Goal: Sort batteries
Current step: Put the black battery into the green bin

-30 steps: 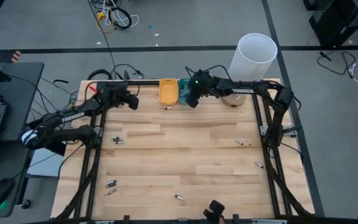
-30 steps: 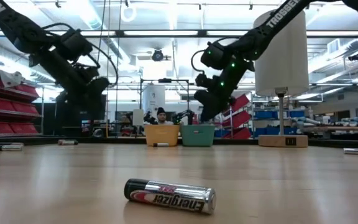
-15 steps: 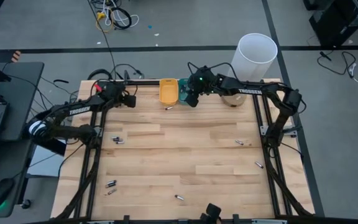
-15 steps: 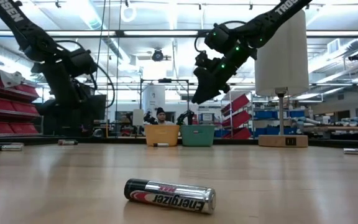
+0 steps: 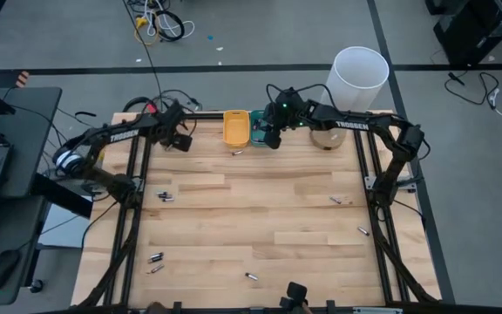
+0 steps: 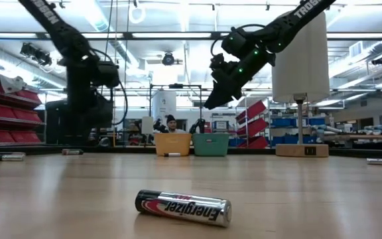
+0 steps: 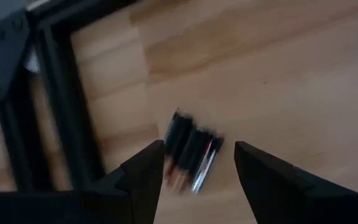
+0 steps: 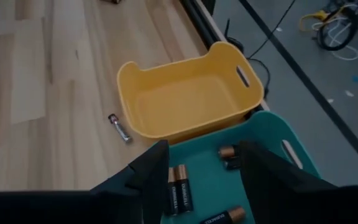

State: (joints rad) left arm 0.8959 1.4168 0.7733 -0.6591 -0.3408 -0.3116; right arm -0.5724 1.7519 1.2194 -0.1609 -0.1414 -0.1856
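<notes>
My right gripper: fingers apart, empty, hanging over the teal tray, my reference point. In that tray: several batteries. Touching it on one side: yellow tray, no cells inside. Just beside the yellow tray on the table: one loose battery. Well apart from the teal tray: my left gripper, fingers spread, holding nothing, above a small battery cluster. More lie scattered across the boards.

Yellow tray, teal tray, white lamp.
</notes>
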